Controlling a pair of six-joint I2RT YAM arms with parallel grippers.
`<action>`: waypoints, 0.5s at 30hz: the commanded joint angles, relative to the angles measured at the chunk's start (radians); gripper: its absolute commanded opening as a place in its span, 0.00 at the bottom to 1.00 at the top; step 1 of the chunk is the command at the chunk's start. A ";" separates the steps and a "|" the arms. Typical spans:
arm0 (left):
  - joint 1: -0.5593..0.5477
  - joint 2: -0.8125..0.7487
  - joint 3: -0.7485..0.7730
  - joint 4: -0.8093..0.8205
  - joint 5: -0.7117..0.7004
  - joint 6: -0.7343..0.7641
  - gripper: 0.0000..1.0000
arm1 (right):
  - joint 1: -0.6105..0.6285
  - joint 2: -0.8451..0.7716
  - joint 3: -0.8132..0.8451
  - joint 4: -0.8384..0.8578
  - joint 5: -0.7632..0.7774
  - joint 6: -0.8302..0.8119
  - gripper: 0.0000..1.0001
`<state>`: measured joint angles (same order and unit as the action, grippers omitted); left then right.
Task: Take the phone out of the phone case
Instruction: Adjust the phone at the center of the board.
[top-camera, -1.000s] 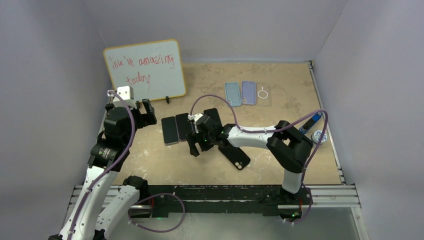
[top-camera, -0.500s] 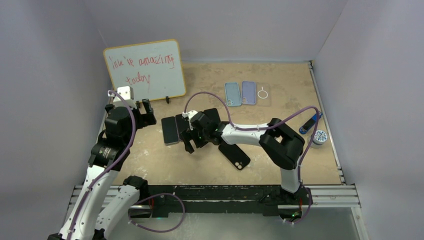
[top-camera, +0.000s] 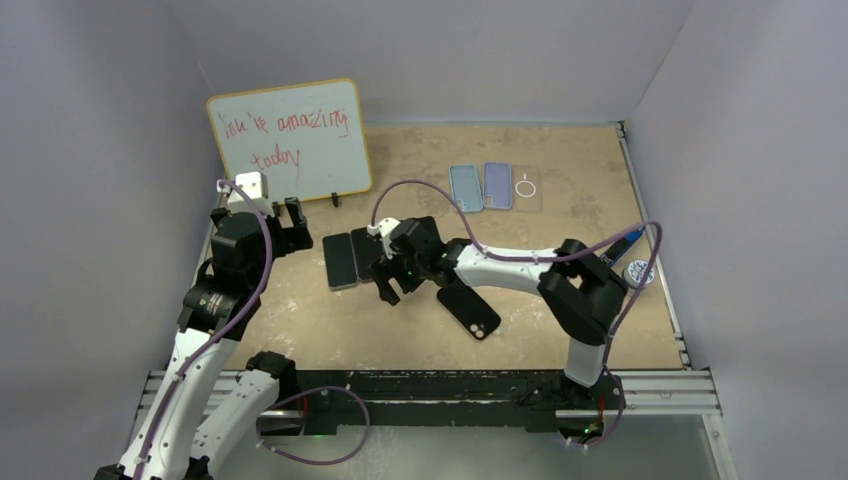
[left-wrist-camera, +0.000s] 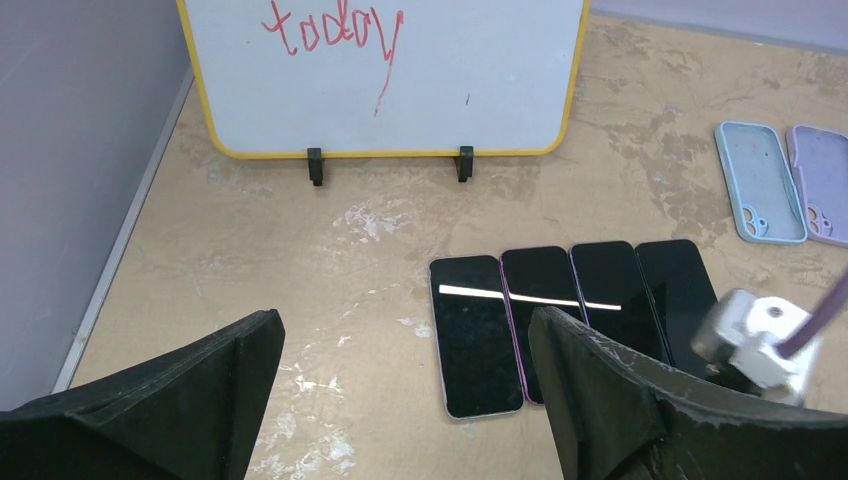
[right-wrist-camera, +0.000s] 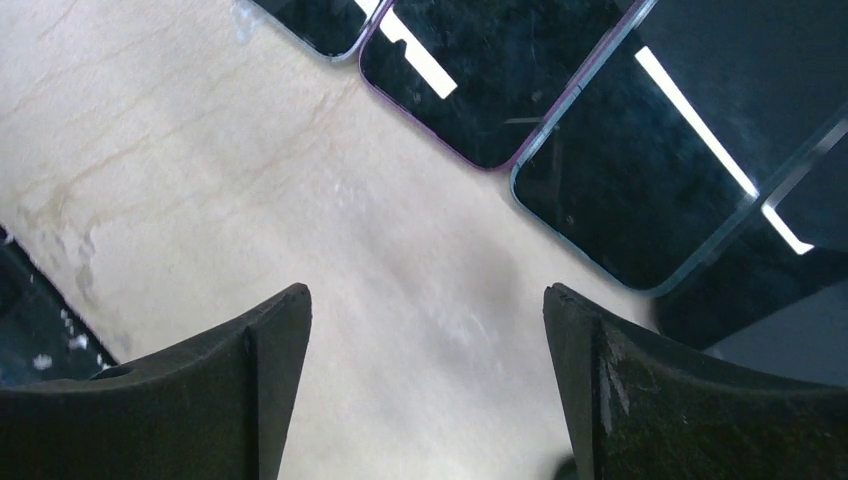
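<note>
Several dark phones lie screen-up side by side mid-table (top-camera: 341, 261); they also show in the left wrist view (left-wrist-camera: 477, 335) and the right wrist view (right-wrist-camera: 480, 80). One of them has a purple edge (left-wrist-camera: 540, 320). A black phone (top-camera: 470, 310) case lies back-up, to the right of the row. My right gripper (top-camera: 386, 288) is open and empty, low over bare table just in front of the row's near ends (right-wrist-camera: 425, 300). My left gripper (top-camera: 290, 226) is open and empty, raised left of the row (left-wrist-camera: 405, 325).
A whiteboard (top-camera: 291, 140) with red writing stands at the back left. A blue case (top-camera: 465, 187), a purple case (top-camera: 497, 185) and a clear case (top-camera: 527, 190) lie at the back. A blue marker (top-camera: 622, 245) and a tape roll (top-camera: 638, 273) sit by the right edge.
My right gripper shifted slightly left over the phones' near ends, then back right, and the arm's elbow swung with it. The left arm has not moved.
</note>
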<state>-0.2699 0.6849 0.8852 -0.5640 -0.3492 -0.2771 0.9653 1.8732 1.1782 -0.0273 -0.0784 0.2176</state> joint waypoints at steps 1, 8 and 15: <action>-0.004 -0.005 0.003 0.013 -0.016 -0.011 0.99 | -0.029 -0.163 -0.048 -0.121 0.000 -0.097 0.85; -0.005 -0.003 0.003 0.013 -0.012 -0.011 0.99 | -0.077 -0.297 -0.165 -0.268 0.064 -0.109 0.67; -0.003 -0.001 0.004 0.015 -0.007 -0.013 0.99 | -0.078 -0.327 -0.235 -0.330 0.084 -0.101 0.46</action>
<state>-0.2699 0.6849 0.8852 -0.5640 -0.3492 -0.2775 0.8833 1.5726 0.9718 -0.2798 -0.0303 0.1265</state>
